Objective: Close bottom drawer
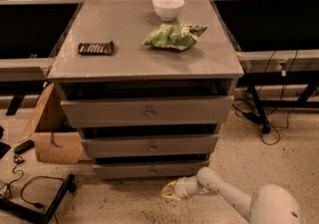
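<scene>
The bottom drawer (149, 170) is the slimmest grey front of three, low on the grey cabinet, with a small brass knob (152, 171). Its front sits slightly forward with a dark gap above it. My gripper (168, 191) hangs at the end of the white arm (224, 199), just in front of and below the drawer's right half, near the floor, a short way off the front. The middle drawer (149, 145) and top drawer (147, 111) stand above.
On the cabinet top (129, 63) lie a white bowl (168, 7), a green chip bag (173, 36) and a dark snack bar (95, 48). A cardboard box (52, 133) stands at the left. Cables (30, 188) and a black leg (55, 202) lie on the floor left.
</scene>
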Robot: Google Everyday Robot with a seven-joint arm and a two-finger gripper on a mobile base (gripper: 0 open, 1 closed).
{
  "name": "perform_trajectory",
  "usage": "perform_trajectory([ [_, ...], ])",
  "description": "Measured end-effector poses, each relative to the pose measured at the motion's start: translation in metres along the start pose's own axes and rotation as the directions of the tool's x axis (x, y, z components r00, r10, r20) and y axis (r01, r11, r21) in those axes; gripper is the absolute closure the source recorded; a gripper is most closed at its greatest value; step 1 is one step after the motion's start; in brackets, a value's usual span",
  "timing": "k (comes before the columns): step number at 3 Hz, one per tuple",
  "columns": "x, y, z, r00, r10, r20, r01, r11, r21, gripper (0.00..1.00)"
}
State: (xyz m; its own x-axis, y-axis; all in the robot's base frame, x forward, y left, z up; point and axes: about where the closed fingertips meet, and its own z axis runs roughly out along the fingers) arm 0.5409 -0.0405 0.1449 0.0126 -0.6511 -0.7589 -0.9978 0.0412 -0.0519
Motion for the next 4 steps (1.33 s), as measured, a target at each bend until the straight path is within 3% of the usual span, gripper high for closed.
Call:
perform_trajectory([
  [1,-0.002,0.028,-0.025,0.997,-0.008,-0.078,0.005,0.9993,-0.036,1.00],
  [2,-0.008,0.025,-0.076,0.978,-0.017,-0.209,0.019,0.9998,0.008,1.00],
  [3,-0.014,0.003,-0.123,0.909,-0.128,-0.396,0.154,0.9876,0.033,1.00],
  [4,-0.045,-0.030,-0.162,0.788,-0.305,-0.536,0.355,0.9346,-0.009,1.00],
])
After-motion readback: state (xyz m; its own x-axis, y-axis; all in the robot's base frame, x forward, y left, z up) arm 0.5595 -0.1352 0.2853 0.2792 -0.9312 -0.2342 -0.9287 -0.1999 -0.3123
